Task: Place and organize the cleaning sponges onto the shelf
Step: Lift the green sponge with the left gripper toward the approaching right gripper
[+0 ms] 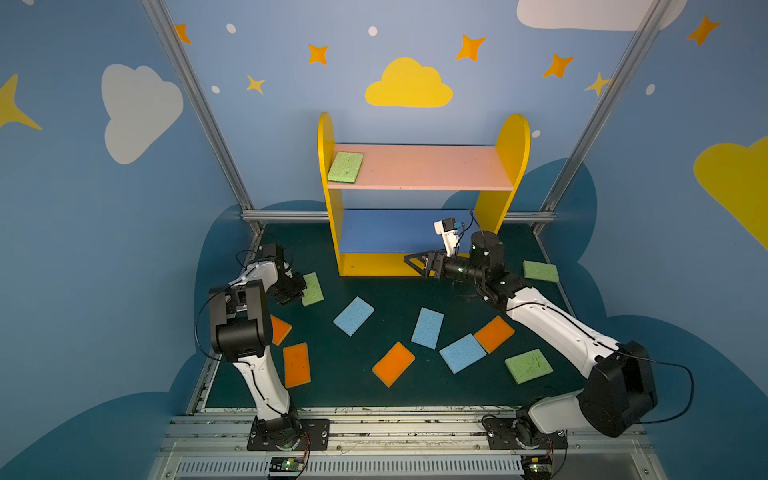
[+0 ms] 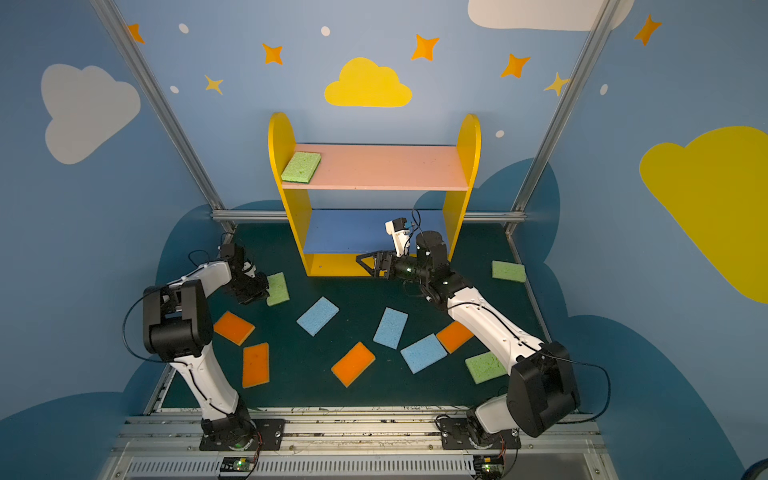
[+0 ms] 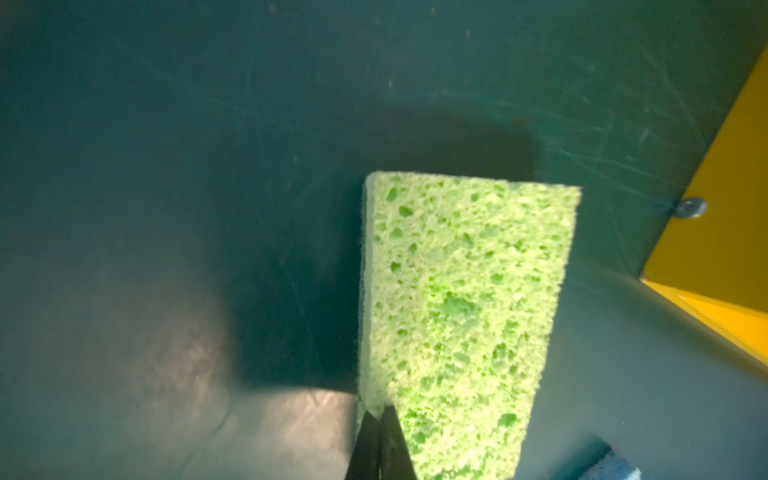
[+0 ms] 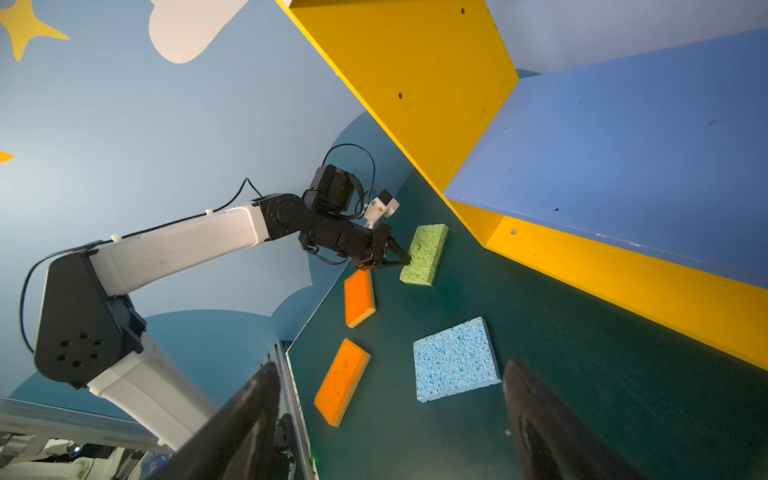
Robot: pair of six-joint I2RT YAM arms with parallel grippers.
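While beside the shelf [image 1: 436,166], green sponge [image 3: 457,311] fast in left gripper [image 4: 406,262].

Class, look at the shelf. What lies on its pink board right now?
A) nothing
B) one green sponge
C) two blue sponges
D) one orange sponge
B: a single green sponge lies flat at the left end of the pink board, and the rest of that board is bare.
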